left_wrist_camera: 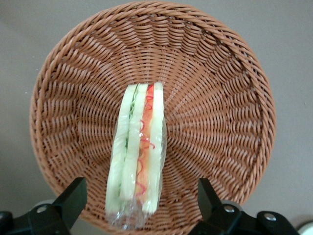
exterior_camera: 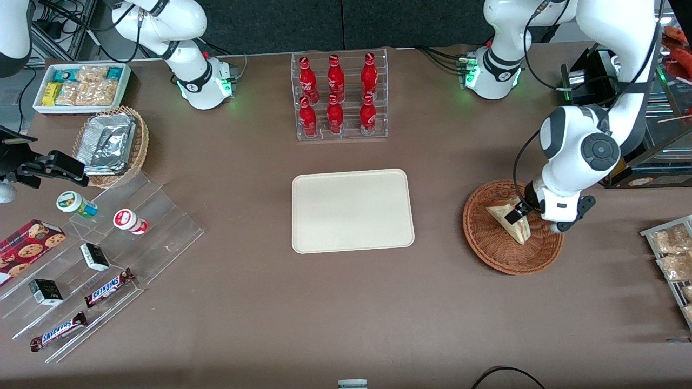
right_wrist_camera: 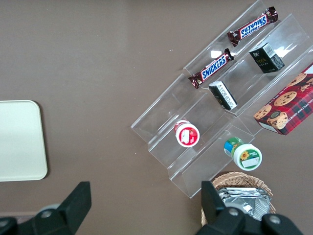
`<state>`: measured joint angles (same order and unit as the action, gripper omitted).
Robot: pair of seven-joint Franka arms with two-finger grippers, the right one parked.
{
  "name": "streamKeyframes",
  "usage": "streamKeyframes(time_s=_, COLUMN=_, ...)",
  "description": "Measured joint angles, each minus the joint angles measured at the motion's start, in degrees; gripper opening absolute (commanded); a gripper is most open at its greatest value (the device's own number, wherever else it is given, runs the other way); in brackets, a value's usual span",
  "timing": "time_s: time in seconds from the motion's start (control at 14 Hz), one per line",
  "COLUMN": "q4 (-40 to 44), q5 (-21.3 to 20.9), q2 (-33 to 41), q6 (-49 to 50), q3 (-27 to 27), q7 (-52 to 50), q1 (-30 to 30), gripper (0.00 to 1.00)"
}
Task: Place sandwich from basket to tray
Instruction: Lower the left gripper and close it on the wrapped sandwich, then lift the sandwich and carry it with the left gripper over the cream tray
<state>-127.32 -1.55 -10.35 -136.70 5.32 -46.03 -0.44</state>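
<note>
Left wrist view: your end effector [left_wrist_camera: 138,198] hangs over the basket [left_wrist_camera: 230,98], fingers [left_wrist_camera: 73,196] spread wide apart either side of the sandwich [left_wrist_camera: 139,156], which stands on edge inside, ready for gripping. The tray [exterior_camera: 352,210] waits mid-frame.

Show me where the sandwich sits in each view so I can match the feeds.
Front view: the sandwich lies in the basket, toward the working arm's end of the table, with the hand right at it.
Left wrist view: the sandwich stands on edge in the basket, between the open fingers.
Right wrist view: not in it.
Shared landmark: the basket's woven rim, in the front and left wrist views.
</note>
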Motion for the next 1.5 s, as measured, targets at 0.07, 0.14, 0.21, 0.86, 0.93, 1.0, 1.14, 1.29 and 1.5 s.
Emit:
streamKeyframes(time_s=0.07, q4=-0.1, q5=-0.6, q2=-0.9, q6=-0.7, q3=0.0, q7=-0.3, q1=0.0, gripper=1.00)
streamKeyframes(time_s=0.14, q4=-0.1, q5=-1.1, q2=-1.9, q6=-1.0, q3=0.0, q7=-0.6, q1=0.0, gripper=1.00)
streamKeyframes(time_s=0.21, q4=-0.1, q5=-1.5, q2=-2.9, q6=-1.1, q3=0.0, q7=-0.8, q1=-0.1, gripper=0.97)
streamKeyframes(time_s=0.86, q4=0.2, q5=-1.7, q2=-4.9, q6=0.9, q3=0.3, q7=-3.0, q1=-0.3, gripper=0.00)
streamKeyframes(time_s=0.93, q4=0.8, q5=-1.7, q2=-4.5, q6=2.6, q3=0.3, q7=-3.0, q1=-0.4, gripper=0.00)
streamKeyframes(time_s=1.0, q4=2.2, q5=-1.7, q2=-4.0, q6=5.7, q3=0.4, q7=-3.0, q1=-0.5, gripper=0.00)
streamKeyframes(time_s=1.14, q4=7.4, q5=-1.8, q2=-3.0, q6=14.1, q3=0.8, q7=-3.0, q1=-1.2, gripper=0.00)
streamKeyframes(time_s=1.29, q4=14.1, q5=-1.8, q2=-2.3, q6=22.5, q3=1.0, q7=-3.0, q1=-3.6, gripper=0.00)
streamKeyframes(time_s=1.5, q4=20.3, q5=-1.8, q2=-2.0, q6=27.0, q3=1.7, q7=-3.3, q1=-9.7, gripper=0.00)
